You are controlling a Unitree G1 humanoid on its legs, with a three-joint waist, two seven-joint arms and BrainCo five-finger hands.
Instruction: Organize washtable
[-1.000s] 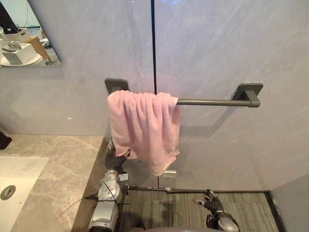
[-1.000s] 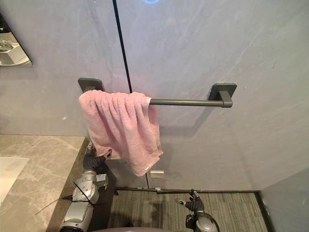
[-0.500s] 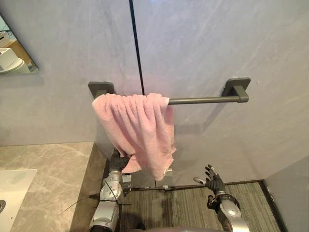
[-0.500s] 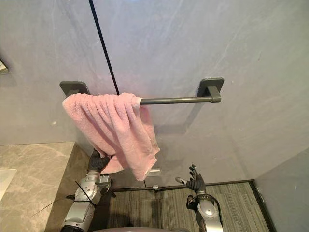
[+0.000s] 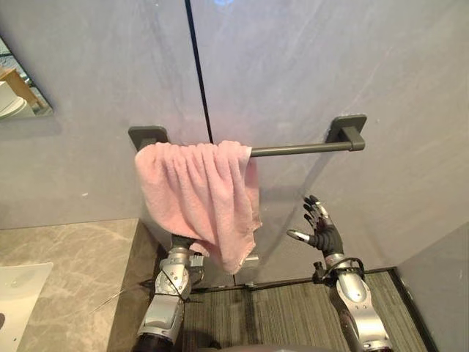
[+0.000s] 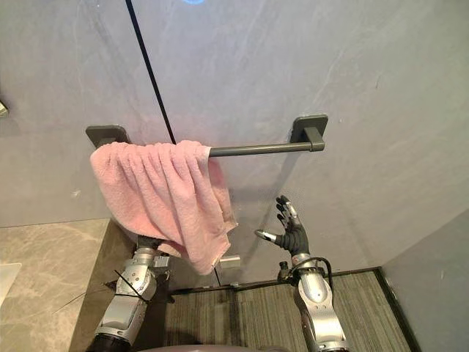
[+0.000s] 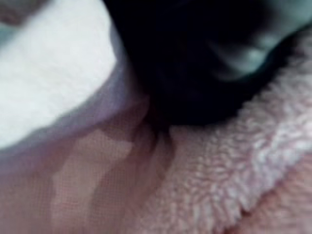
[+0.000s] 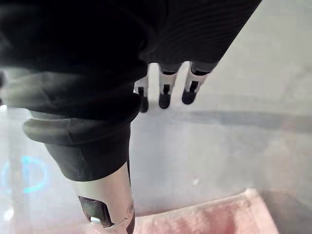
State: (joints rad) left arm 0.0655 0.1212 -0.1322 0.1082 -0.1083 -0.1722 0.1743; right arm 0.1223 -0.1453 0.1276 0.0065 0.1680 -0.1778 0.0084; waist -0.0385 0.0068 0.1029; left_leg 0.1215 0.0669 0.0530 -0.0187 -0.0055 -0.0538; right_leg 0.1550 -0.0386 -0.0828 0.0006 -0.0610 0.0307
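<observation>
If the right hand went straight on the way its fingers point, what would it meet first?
Most likely the grey wall near the towel bar. The open right hand points up toward them, with the pink towel off to its left. Depth is unclear.

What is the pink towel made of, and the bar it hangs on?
The pink towel looks like soft terry cloth: fuzzy loops, drooping folds. The bar seems metal with a matt dark-grey finish: thin, straight, hardly shiny.

Head pair plus wrist cams.
Both eyes share towel bar [image 5: 293, 149] and towel [image 5: 198, 194]; my left wrist cam sits against towel, right faces wall [image 8: 229, 146].
</observation>
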